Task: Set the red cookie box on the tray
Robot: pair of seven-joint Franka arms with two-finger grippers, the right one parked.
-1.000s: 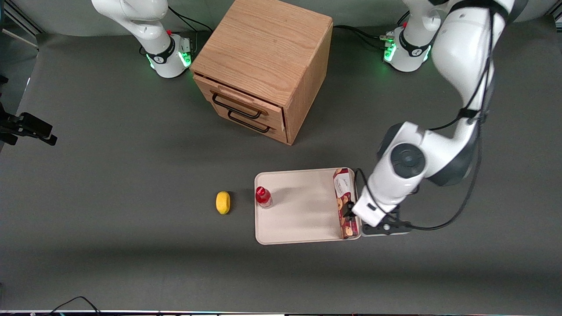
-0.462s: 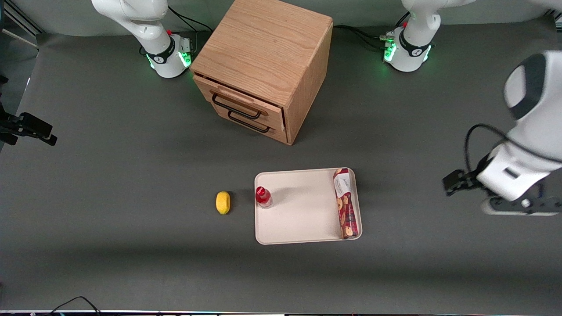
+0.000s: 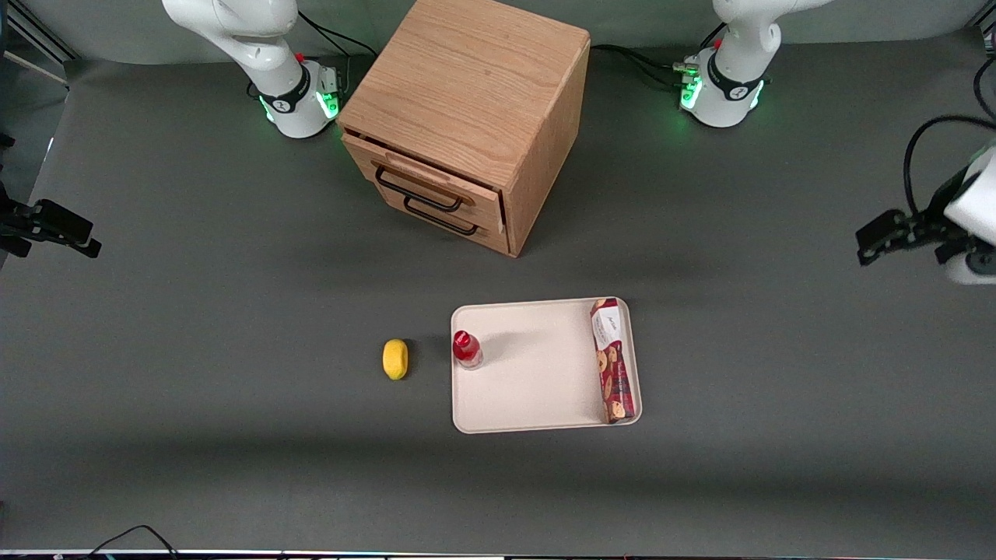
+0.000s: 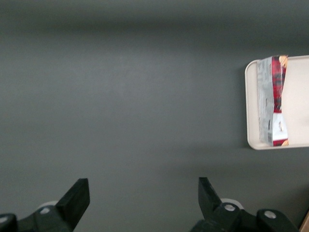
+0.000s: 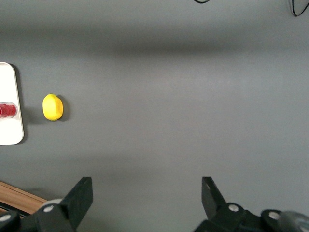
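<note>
- Front view: the red cookie box [image 3: 612, 360] lies flat in the tray [image 3: 537, 389], lower centre of the frame, along the tray's edge toward the working arm's end of the table, white label end pointing toward the wooden drawer cabinet [image 3: 467, 120].
- A small red-capped bottle [image 3: 466, 348] stands upright just inside the tray's edge toward the parked arm's end; a yellow lemon [image 3: 395, 358] sits on the grey table [image 3: 194, 311] just beside that edge, outside the tray.
- The cabinet fills the upper centre, its two black-handled drawers facing the lower left of the frame.
- The left gripper [image 3: 883, 237] hangs at the frame's right edge, well apart from the tray and holding nothing.
- Left wrist view: the gripper [image 4: 144, 193] shows both black fingers [image 4: 76, 197] spread wide apart over bare table, nothing between them. The tray's rounded rim [image 4: 248, 106] appears with the cookie box [image 4: 271, 99] lying against it inside.
- Right wrist view: the lemon [image 5: 52, 107] sits in the left of the frame just beside the tray's edge [image 5: 17, 125], and the bottle's red cap [image 5: 6, 110] shows on the tray.
</note>
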